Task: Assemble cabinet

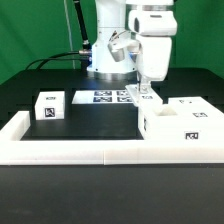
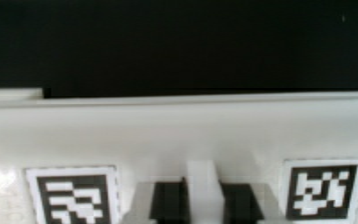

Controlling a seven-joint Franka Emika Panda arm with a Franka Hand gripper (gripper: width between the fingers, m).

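The cabinet point(image 1: 180, 122) sits on the table point(image 1: 100, 125) pushed up against the low white wall point(image 1: 60, 150), likely so it cannot slide, and the gripper point(image 1: 147, 93) looks clamped on a separate white piece at the cabinet's side farthest from that wall, maybe to fit it in place.

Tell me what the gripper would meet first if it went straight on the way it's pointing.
Probably the white cabinet piece: the gripper points down at it, and its tagged face lies right ahead of the jaws. Whether they touch is unclear.
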